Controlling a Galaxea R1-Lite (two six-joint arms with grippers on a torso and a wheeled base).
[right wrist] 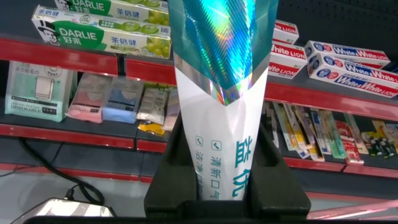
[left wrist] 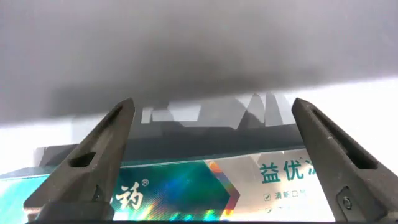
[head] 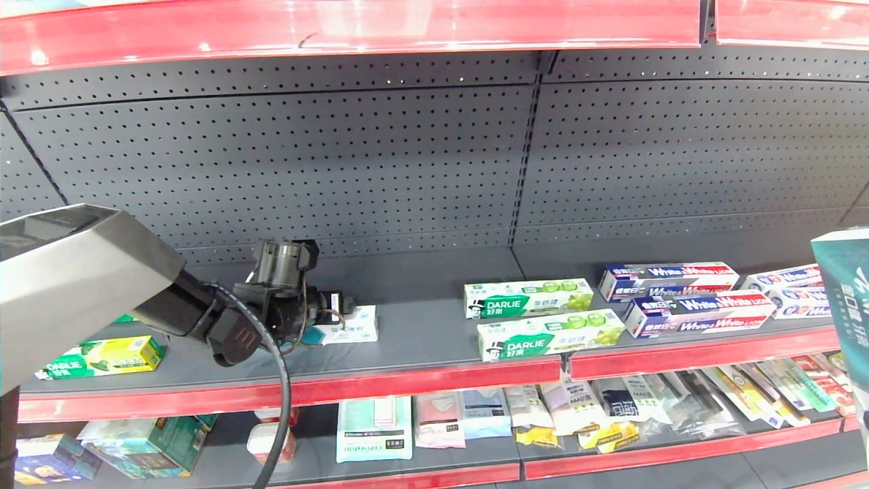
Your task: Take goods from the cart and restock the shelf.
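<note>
A white and teal toothpaste box point(head: 352, 326) lies on the grey shelf board point(head: 421, 339), left of centre. My left gripper point(head: 336, 307) is right over it. In the left wrist view its fingers point(left wrist: 93, 168) are spread wide, open, with the box point(left wrist: 205, 186) lying between them and no contact visible. A second box of the same kind, holographic teal and white point(right wrist: 224, 93), stands upright in my right gripper point(right wrist: 224, 152), which is shut on its lower part. That box point(head: 845, 305) shows at the right edge of the head view, in front of the shelf.
Two green toothpaste boxes point(head: 526, 297) and several blue and white ones point(head: 699, 312) lie on the same board to the right. A yellow-green box point(head: 102, 356) lies at the far left. The lower shelf point(head: 611, 462) holds flat packets. An upper shelf's red edge point(head: 353, 27) overhangs.
</note>
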